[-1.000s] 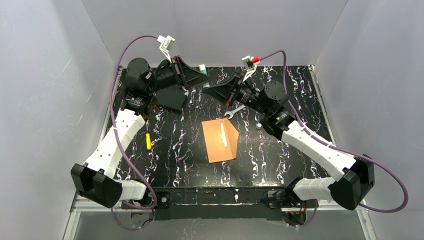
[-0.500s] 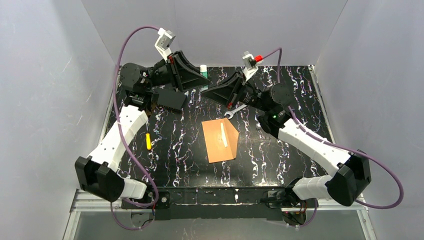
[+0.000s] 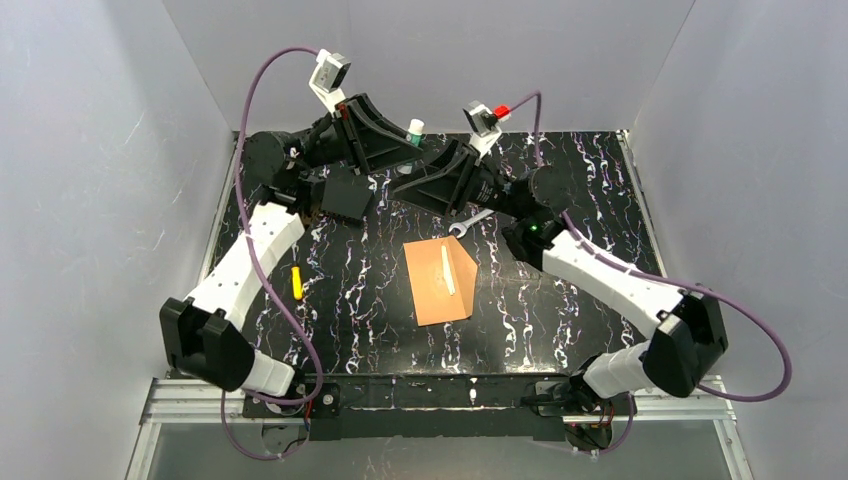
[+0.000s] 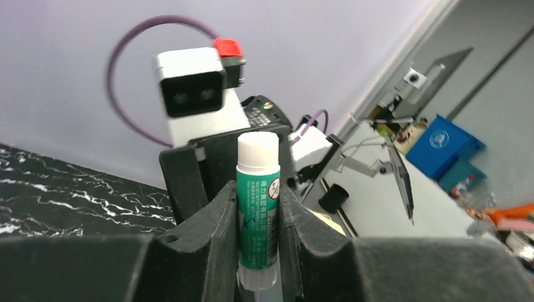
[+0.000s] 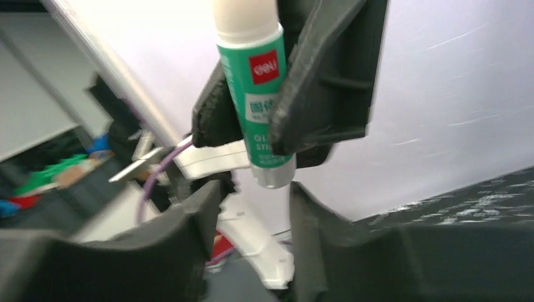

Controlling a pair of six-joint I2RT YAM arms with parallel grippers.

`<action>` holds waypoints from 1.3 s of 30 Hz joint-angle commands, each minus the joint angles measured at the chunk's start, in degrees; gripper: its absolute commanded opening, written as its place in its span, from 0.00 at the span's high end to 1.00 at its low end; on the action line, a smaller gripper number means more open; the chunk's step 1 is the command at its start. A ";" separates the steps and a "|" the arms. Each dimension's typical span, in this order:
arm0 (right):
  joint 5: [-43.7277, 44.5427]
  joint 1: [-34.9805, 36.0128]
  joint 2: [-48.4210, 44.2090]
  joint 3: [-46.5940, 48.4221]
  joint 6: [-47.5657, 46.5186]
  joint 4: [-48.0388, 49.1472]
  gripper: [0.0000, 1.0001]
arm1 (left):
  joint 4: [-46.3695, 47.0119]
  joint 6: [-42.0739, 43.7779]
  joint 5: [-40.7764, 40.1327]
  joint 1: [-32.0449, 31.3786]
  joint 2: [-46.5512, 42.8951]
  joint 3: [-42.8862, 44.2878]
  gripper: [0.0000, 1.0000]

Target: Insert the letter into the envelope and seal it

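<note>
Envelope flat on the surface — likely light, floppy, best pinned by an edge; left jaws clamp the glue stick, right jaws apart at its end

From high at the near edge, my fixed camera looks down over the whole worktop. Each wrist camera sits tight behind its own pincer, left pincer and right pincer, facing each other. All three views share the glue stick.

Both arms stretched far forward, wrists angled inward, grippers nearly tip to tip. Left gripper clamped on a glue stick — right gripper jaws parted, just at the stick's end.
</note>
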 commanded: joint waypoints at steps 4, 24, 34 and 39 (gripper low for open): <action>16.72 -0.03 -10.14 -0.34 -22.56 -23.47 0.23 | -23.52 20.67 -18.50 -0.10 -10.72 -7.27 1.00; 30.19 1.56 -1.27 14.24 -29.29 -38.84 0.42 | -38.50 18.51 -34.00 -0.13 -13.24 -8.77 1.00; 33.60 2.80 1.91 17.89 -28.96 -45.41 0.53 | -39.37 19.73 -34.28 -0.12 -12.68 -8.38 1.00; 34.34 3.36 2.45 18.53 -31.54 -47.83 0.57 | -40.50 20.95 -34.17 -0.11 -12.37 -7.71 1.00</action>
